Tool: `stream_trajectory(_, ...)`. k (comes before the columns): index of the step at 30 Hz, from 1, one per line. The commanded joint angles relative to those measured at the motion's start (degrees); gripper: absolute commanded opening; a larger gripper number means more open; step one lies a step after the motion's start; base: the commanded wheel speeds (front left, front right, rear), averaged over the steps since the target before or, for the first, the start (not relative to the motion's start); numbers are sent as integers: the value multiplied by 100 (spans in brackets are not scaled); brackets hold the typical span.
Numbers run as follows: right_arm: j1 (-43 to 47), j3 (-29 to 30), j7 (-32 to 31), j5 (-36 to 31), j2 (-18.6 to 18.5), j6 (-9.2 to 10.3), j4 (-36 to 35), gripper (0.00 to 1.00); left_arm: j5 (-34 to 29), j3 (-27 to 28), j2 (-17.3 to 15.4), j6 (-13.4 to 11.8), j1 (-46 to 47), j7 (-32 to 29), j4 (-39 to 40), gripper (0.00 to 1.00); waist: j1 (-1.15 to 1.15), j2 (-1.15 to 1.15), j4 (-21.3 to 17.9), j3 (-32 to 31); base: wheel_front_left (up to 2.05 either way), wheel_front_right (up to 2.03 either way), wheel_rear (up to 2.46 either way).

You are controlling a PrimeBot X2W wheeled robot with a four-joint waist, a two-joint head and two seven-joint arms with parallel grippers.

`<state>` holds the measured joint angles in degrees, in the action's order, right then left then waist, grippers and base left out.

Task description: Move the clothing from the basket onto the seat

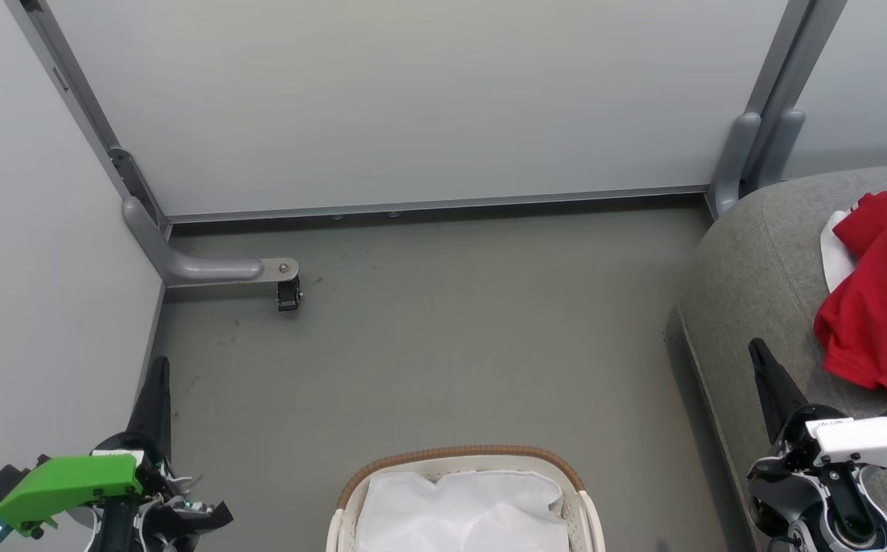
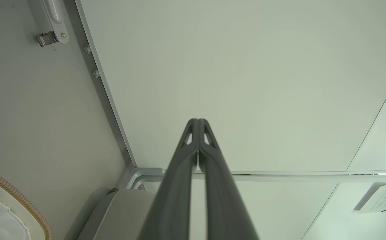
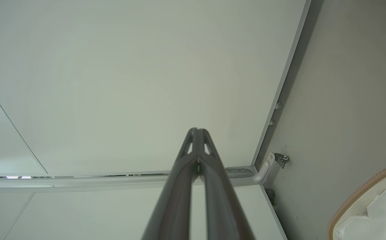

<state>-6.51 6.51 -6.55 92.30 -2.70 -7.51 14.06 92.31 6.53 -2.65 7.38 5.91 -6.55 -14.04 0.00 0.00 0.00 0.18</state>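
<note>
Head view: the basket (image 1: 462,454) stands on the grey floor (image 1: 451,337) at the bottom centre, its brown woven rim toward the wall panel (image 1: 412,100). A white cloth liner (image 1: 462,510) lies inside it, and no red fabric is visible in the part shown. The clothing (image 1: 884,307) lies in a crumpled red heap on the seat (image 1: 750,268) at the right edge, with a strip of white fabric at its left side; the heap is well apart from the basket. The left gripper (image 1: 158,368) sits at the lower left beside the side wall, the right gripper (image 1: 757,349) at the lower right over the front edge of the seat. A grey metal bracket (image 1: 205,268) with a small black caster (image 1: 288,294) sits in the far left corner.

Left and right wrist views: each gripper's two dark fingers are pressed together at the tips with nothing between them, pointing at the pale panels.
</note>
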Motion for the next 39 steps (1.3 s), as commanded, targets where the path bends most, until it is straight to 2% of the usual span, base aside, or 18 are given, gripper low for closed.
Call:
stream_trajectory(1, 58, 13, -20, 20, -34, 4, -22, 0, 17, 12, -42, 20, 63, -19, 10, 0, 0, 0, 0, 0, 0, 0, 0)
stream_trajectory(39, 58, 12, -18, 21, -34, 4, -22, 0, 19, 11, -42, 20, 63, -17, 10, 0, 0, 0, 0, 0, 0, 0, 0)
